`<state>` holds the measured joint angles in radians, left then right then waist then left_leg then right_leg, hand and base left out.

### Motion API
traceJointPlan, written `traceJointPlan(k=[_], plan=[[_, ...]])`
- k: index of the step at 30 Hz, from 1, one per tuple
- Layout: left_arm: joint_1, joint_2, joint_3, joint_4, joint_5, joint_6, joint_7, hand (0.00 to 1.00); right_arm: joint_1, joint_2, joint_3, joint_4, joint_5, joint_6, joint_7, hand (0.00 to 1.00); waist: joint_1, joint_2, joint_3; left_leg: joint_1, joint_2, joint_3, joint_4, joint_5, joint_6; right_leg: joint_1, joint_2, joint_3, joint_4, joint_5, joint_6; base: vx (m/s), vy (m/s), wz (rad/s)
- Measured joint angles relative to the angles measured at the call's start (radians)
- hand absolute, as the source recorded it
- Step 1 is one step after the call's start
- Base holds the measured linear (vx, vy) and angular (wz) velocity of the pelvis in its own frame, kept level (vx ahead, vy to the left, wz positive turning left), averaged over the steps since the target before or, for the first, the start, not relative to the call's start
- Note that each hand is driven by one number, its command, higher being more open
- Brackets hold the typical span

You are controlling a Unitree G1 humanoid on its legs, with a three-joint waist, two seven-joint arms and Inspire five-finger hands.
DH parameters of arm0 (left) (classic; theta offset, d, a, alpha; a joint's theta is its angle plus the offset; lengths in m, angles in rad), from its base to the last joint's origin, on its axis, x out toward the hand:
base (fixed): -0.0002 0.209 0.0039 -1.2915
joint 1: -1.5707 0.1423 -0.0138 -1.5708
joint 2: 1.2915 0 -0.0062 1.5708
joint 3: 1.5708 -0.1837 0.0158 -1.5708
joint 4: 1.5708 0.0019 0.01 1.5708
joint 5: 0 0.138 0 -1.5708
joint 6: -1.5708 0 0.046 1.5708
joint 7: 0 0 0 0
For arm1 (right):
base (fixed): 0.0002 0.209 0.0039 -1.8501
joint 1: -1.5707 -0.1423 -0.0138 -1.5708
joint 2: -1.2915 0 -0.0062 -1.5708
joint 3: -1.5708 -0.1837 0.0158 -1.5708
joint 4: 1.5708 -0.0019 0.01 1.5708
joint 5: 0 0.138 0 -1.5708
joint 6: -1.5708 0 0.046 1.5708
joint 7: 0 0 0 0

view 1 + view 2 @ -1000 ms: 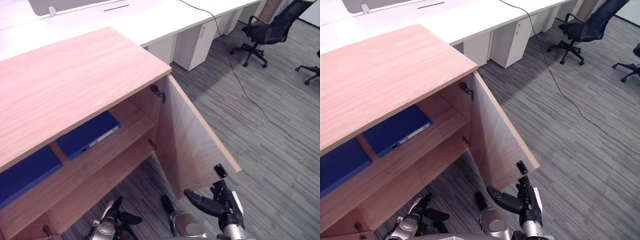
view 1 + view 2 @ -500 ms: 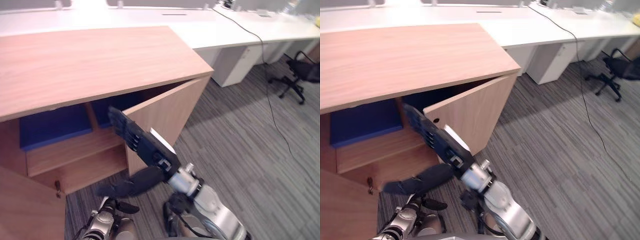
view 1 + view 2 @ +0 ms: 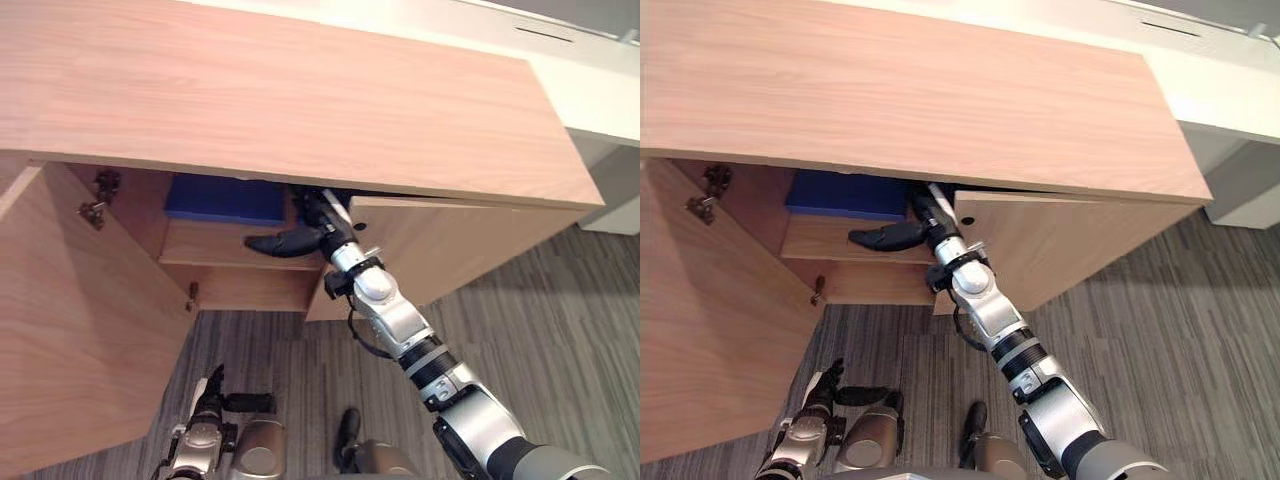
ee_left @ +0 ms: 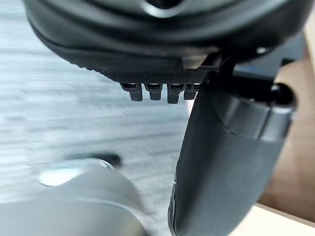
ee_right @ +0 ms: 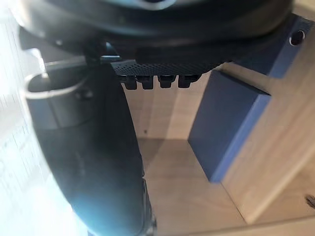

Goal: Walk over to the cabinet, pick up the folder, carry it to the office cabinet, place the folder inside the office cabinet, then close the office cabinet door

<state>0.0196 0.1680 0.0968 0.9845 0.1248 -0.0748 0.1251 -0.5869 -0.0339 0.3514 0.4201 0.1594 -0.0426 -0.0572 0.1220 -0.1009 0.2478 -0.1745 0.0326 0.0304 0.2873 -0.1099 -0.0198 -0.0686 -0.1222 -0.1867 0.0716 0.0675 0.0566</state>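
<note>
Left eye view: right hand [image 3: 312,222] reaches into office cabinet [image 3: 300,90]; fingers look straight, thumb out, nothing held. Blue folder [image 3: 225,198] lies flat on shelf [image 3: 200,247], near thumb tip, not touching. Cabinet door [image 3: 460,245] part shut beside fingers. Left hand [image 3: 213,402] low, fingers relaxed, empty.
Left wrist view: nothing in fingers, carpet [image 4: 74,108] beyond.
Right wrist view: folder past fingers, untouched.
Judgement: folder stiff, fairly light, smooth cover likely slippery. Grip at spine or near edge, thumb above, fingers beneath.
</note>
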Motion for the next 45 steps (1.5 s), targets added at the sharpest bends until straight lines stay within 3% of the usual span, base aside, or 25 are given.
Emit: traceJointPlan(k=[4, 9, 13, 18, 22, 25, 27, 29, 32, 34, 35, 36, 37, 38, 39, 40, 41, 42, 43, 45], plan=[[0.01, -0.008, 0.015, 0.0, -0.007, -0.009, -0.003, 1.0, 0.061, -0.073, 0.014, -0.003, 0.004, -0.016, 0.035, 1.0, -0.001, 0.005, -0.001, 0.01, -0.026, -0.008, -0.047, 0.024, 0.015, 0.0, -0.02, -0.007, -0.001, 0.003, 0.007, -0.03, 0.039, 0.13], [0.022, -0.005, 0.009, 0.0, -0.006, -0.023, -0.019, 1.0, 0.148, -0.249, 0.119, -0.003, -0.002, -0.03, 0.142, 1.0, -0.008, 0.006, -0.003, 0.02, -0.046, -0.001, -0.133, 0.066, 0.019, -0.022, -0.036, 0.006, -0.02, 0.005, 0.016, -0.05, 0.002, 0.0], [0.026, 0.004, -0.029, 0.001, -0.006, -0.025, -0.019, 1.0, 0.259, -0.283, 0.131, -0.038, -0.012, -0.035, 0.173, 1.0, -0.024, 0.016, -0.012, 0.032, -0.034, 0.015, -0.159, 0.076, 0.014, -0.023, -0.023, 0.024, -0.036, 0.006, 0.02, -0.01, -0.05, -0.12], [0.043, 0.006, -0.055, 0.001, -0.006, -0.026, -0.021, 1.0, 0.49, -0.246, 0.099, -0.089, -0.169, -0.091, 0.166, 1.0, -0.042, 0.032, -0.049, 0.065, -0.01, 0.055, -0.187, 0.082, 0.009, -0.023, -0.003, 0.07, -0.05, 0.006, 0.021, 0.03, -0.053, -0.31], [0.046, -0.001, -0.054, -0.001, -0.008, -0.027, -0.018, 1.0, 0.63, -0.146, -0.049, 0.062, -0.298, -0.096, 0.117, 1.0, -0.066, 0.044, -0.072, 0.078, -0.005, 0.052, -0.199, 0.085, 0.002, -0.016, 0.001, 0.069, -0.043, 0.0, 0.026, 0.0, -0.023, -0.01], [0.049, -0.006, -0.051, -0.019, -0.023, -0.031, -0.015, 1.0, 0.699, -0.108, -0.2, 0.201, -0.357, -0.074, 0.063, 1.0, -0.097, 0.047, -0.07, 0.057, -0.02, -0.019, -0.142, 0.057, -0.004, -0.028, -0.014, 0.048, 0.074, -0.08, 0.036, -0.06, -0.014, 0.68], [0.06, -0.012, -0.045, -0.044, -0.069, -0.036, -0.005, 1.0, 0.76, -0.072, -0.333, 0.286, -0.345, -0.06, 0.013, 1.0, -0.121, 0.052, -0.073, 0.026, -0.04, -0.115, -0.102, 0.047, 0.002, -0.037, -0.013, 0.146, 0.161, -0.141, 0.031, -0.03, 0.034, 1.21], [0.068, -0.012, -0.027, -0.054, -0.107, -0.041, 0.0, 1.0, 0.776, -0.057, -0.382, 0.349, -0.319, -0.047, -0.015, 1.0, -0.115, 0.028, -0.09, -0.001, -0.066, -0.155, -0.089, 0.052, -0.006, -0.031, -0.025, 0.17, 0.15, -0.201, 0.053, -0.02, -0.019, 1.05], [0.105, -0.06, 0.045, -0.099, -0.172, -0.041, 0.006, 1.0, 0.773, -0.058, -0.444, 0.415, -0.235, -0.032, -0.05, 1.0, -0.111, 0.057, -0.09, -0.029, -0.073, -0.251, -0.081, 0.076, -0.04, -0.01, -0.017, 0.072, 0.153, -0.23, 0.045, -0.01, -0.106, 0.98], [0.151, -0.096, 0.096, -0.168, -0.229, -0.041, 0.006, 1.0, 0.787, -0.046, -0.477, 0.412, -0.188, -0.028, -0.076, 1.0, -0.099, 0.075, -0.091, -0.028, -0.086, -0.333, -0.095, 0.112, -0.045, 0.034, -0.022, -0.038, 0.161, -0.238, 0.035, 0.02, -0.136, 1.26], [0.163, -0.105, 0.108, -0.198, -0.248, -0.043, 0.007, 1.0, 0.789, -0.038, -0.486, 0.407, -0.18, -0.028, -0.082, 1.0, -0.087, 0.076, -0.09, -0.03, -0.089, -0.331, -0.103, 0.125, -0.041, 0.046, -0.026, -0.077, 0.168, -0.247, 0.029, 0.01, -0.111, 1.15], [0.169, -0.11, 0.118, -0.215, -0.265, -0.045, 0.006, 1.0, 0.79, -0.035, -0.494, 0.402, -0.179, -0.028, -0.087, 1.0, -0.08, 0.077, -0.09, -0.036, -0.088, -0.315, -0.104, 0.13, -0.033, 0.052, -0.036, -0.105, 0.174, -0.254, 0.026, -0.03, -0.085, 1.26], [0.178, -0.121, 0.165, -0.25, -0.307, -0.046, 0.005, 1.0, 0.785, -0.021, -0.508, 0.387, -0.176, -0.028, -0.098, 1.0, -0.068, 0.078, -0.09, -0.054, -0.059, -0.202, -0.107, 0.103, 0.032, 0.062, -0.05, -0.175, 0.187, -0.267, 0.018, -0.04, -0.051, 1.14], [0.177, -0.126, 0.191, -0.255, -0.323, -0.046, 0.005, 1.0, 0.775, -0.02, -0.514, 0.382, -0.17, -0.028, -0.1, 1.0, -0.065, 0.078, -0.089, -0.057, -0.038, -0.136, -0.11, 0.095, 0.042, 0.069, -0.056, -0.2, 0.184, -0.268, 0.017, -0.04, -0.032, 1.39], [0.172, -0.136, 0.242, -0.261, -0.351, -0.046, 0.008, 1.0, 0.755, -0.014, -0.522, 0.371, -0.155, -0.029, -0.101, 1.0, -0.068, 0.079, -0.085, -0.075, 0.002, 0.002, -0.073, 0.081, 0.045, 0.085, -0.079, -0.247, 0.18, -0.27, 0.019, 0.0, 0.012, 0.97], [0.171, -0.139, 0.264, -0.264, -0.363, -0.046, 0.009, 1.0, 0.746, -0.016, -0.525, 0.368, -0.152, -0.029, -0.103, 1.0, -0.068, 0.082, -0.085, -0.087, 0.024, 0.084, -0.029, 0.062, 0.037, 0.09, -0.088, -0.267, 0.183, -0.271, 0.021, 0.03, 0.051, 1.06], [0.18, -0.14, 0.303, -0.268, -0.374, -0.046, 0.01, 1.0, 0.734, -0.018, -0.53, 0.362, -0.152, -0.029, -0.107, 1.0, -0.061, 0.097, -0.087, -0.082, 0.063, 0.21, 0.058, 0.035, 0.057, 0.108, -0.098, -0.297, 0.193, -0.277, 0.028, 0.06, 0.089, 0.91], [0.196, -0.139, 0.341, -0.279, -0.38, -0.048, 0.017, 1.0, 0.734, -0.016, -0.544, 0.339, -0.152, -0.029, -0.108, 1.0, -0.061, 0.122, -0.091, -0.067, 0.076, 0.249, 0.075, 0.002, 0.055, 0.125, -0.095, -0.321, 0.219, -0.297, 0.04, 0.07, 0.093, 0.8], [0.194, -0.134, 0.353, -0.28, -0.38, -0.048, 0.02, 1.0, 0.73, -0.013, -0.544, 0.338, -0.152, -0.029, -0.109, 1.0, -0.06, 0.117, -0.087, -0.067, 0.071, 0.242, 0.079, 0.0, 0.054, 0.127, -0.103, -0.321, 0.228, -0.307, 0.046, 0.06, 0.123, 0.88], [0.196, -0.096, 0.425, -0.29, -0.379, -0.048, 0.031, 1.0, 0.721, 0.008, -0.54, 0.325, -0.152, -0.029, -0.108, 1.0, -0.052, 0.108, -0.089, -0.057, 0.005, 0.187, 0.036, 0.01, 0.058, 0.144, -0.131, -0.304, 0.22, -0.327, 0.032, 0.03, 0.138, 0.84]])
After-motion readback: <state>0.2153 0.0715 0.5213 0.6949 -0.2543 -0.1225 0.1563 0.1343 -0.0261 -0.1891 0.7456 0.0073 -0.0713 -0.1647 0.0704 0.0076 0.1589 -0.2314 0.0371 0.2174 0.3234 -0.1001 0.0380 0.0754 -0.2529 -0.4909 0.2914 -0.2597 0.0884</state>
